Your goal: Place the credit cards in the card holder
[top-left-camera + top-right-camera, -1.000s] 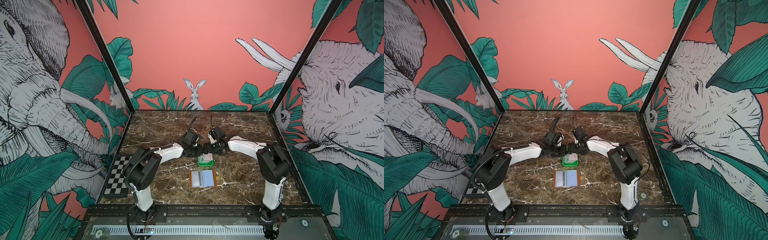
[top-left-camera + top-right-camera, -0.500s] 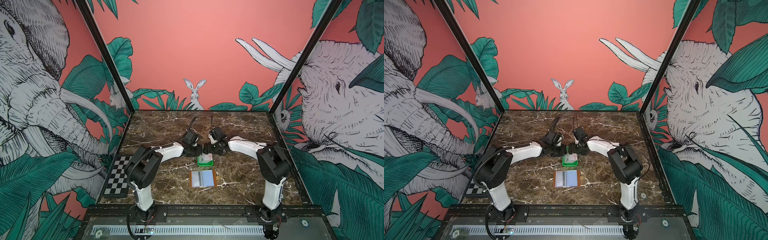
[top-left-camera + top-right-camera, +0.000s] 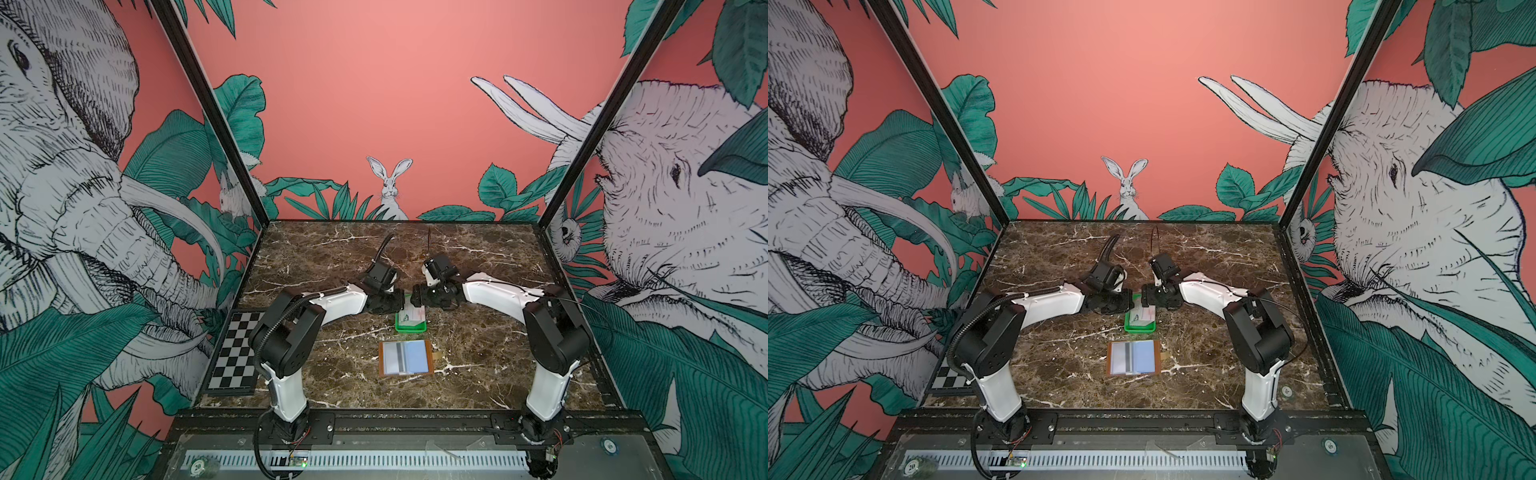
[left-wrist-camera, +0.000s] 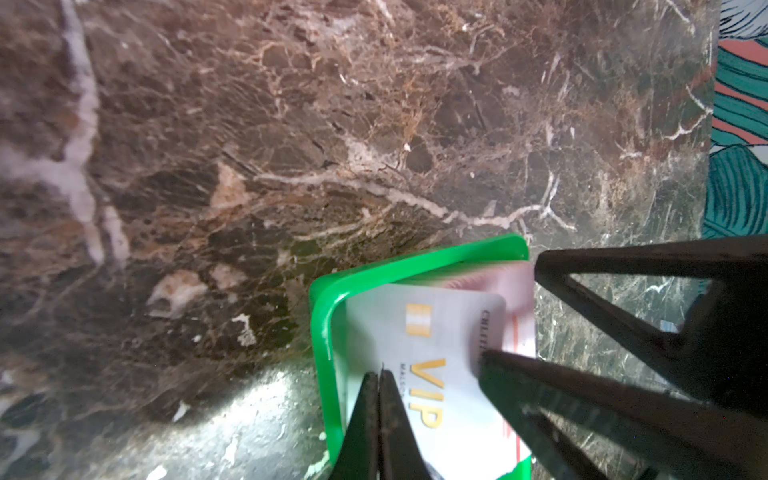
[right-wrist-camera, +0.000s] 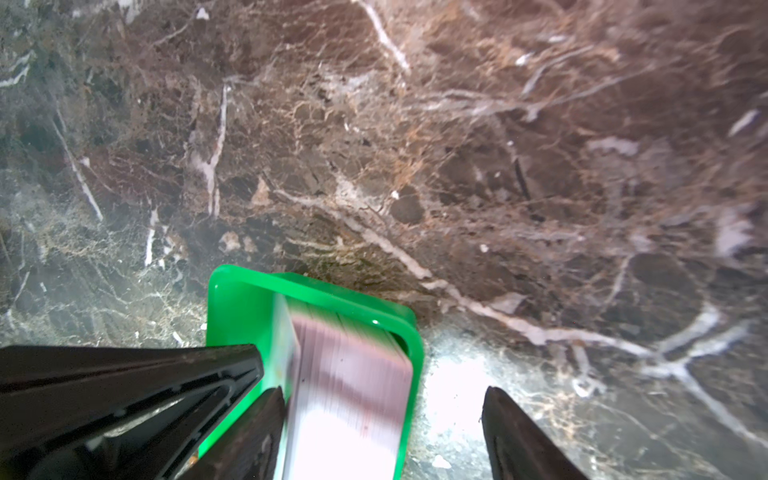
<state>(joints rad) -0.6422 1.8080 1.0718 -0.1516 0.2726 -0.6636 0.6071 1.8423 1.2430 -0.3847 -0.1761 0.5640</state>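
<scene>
The credit cards sit loosely stacked in the green tray, a white one with gold VIP print uppermost. The tan-brown card holder lies open and flat just before the tray, on the arm-base side. It shows only empty plastic sleeves, greyish and pale blue.

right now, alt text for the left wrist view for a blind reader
A green tray on the marble table holds a white VIP card over a pinkish card. The shut left gripper points at the VIP card's edge; the open right gripper reaches in across from it.
</scene>
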